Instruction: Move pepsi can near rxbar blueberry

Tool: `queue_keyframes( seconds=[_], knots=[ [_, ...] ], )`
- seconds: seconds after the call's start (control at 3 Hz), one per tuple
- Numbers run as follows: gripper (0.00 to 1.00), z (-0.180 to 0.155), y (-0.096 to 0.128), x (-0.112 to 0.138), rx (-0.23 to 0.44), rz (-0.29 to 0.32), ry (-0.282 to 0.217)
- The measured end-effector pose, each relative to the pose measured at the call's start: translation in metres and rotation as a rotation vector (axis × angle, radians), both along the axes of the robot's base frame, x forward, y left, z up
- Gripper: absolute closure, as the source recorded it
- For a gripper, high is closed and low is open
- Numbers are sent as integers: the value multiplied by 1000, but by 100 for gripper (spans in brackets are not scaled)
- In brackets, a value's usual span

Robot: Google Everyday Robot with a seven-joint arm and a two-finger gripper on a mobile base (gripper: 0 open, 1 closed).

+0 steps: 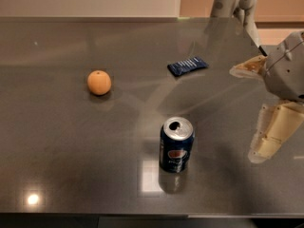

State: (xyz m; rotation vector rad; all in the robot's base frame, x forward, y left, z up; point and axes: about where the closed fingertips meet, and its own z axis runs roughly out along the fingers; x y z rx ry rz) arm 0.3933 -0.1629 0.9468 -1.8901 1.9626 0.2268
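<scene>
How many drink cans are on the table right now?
1. The pepsi can stands upright front center, left of the open gripper at the right edge. None seems hidden.

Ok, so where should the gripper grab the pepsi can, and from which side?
Probably around the middle of the pepsi can's round side wall, coming in level from the right, where the open gripper hangs apart from it. The can stands upright, so its curved wall suits the jaws; the flat, opened top offers no hold.

The gripper (244,114) hangs at the right edge, fingers spread wide.
</scene>
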Motion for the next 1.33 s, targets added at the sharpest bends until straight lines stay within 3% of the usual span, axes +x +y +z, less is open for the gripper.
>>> queue_keyframes(
  seconds=[0.67, 1.33],
  knots=[
    [0, -23, 58, -14, 111, 138, 28],
    [1, -42, 87, 3, 160, 160, 45]
  ],
)
